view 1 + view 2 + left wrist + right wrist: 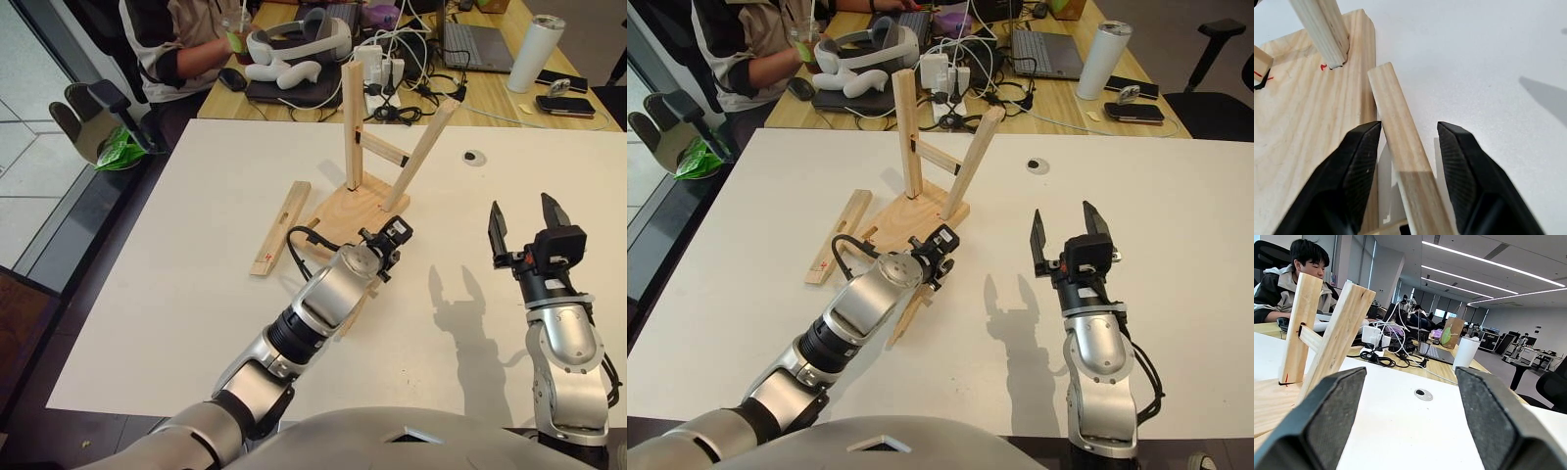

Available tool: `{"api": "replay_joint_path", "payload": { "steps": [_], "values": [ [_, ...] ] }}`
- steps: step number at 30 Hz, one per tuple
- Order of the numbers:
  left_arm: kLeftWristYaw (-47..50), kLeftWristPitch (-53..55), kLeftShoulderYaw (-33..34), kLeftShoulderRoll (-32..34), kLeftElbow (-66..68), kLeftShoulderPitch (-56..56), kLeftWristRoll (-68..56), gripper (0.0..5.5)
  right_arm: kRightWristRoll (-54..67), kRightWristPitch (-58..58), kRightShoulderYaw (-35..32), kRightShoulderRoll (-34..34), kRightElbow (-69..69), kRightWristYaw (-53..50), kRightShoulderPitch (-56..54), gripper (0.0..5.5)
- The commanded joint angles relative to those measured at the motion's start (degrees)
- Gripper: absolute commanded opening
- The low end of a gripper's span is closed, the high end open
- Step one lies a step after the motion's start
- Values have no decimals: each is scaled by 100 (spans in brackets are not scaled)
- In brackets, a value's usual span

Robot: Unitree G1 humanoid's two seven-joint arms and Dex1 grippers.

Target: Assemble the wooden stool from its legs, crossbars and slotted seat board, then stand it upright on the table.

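White table (196,294) in an open office, a cluttered wooden desk (490,93) along its 12 o'clock edge. Pale square pine seat board (338,215) lies flat near the table's centre. Two square-section pine legs stand in it, an upright leg (353,127) at 12 o'clock and a tilted leg (421,157) at 2 o'clock, joined by a short pine crossbar (384,149). A loose slotted pine bar (280,227) lies flat just beside the board at 9 o'clock. Left gripper (1409,129), at the board's 6 o'clock edge, straddles a loose pine leg (1400,147), black fingers apart with a narrow gap on each side; the leg's far end lies just beside the board's edge. Right gripper (521,206) hovers at the board's 3 o'clock, well apart, fingers spread wide, holding nothing.
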Motion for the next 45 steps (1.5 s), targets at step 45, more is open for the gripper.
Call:
{"api": "replay_joint_path", "payload": {
  "steps": [45],
  "values": [
    [-1310, -1123, 5148, 1036, -2161, -1601, -3241, 103, -78, 1509, 3910, 277, 4121, 2984, -4766, 339]
  ]
}}
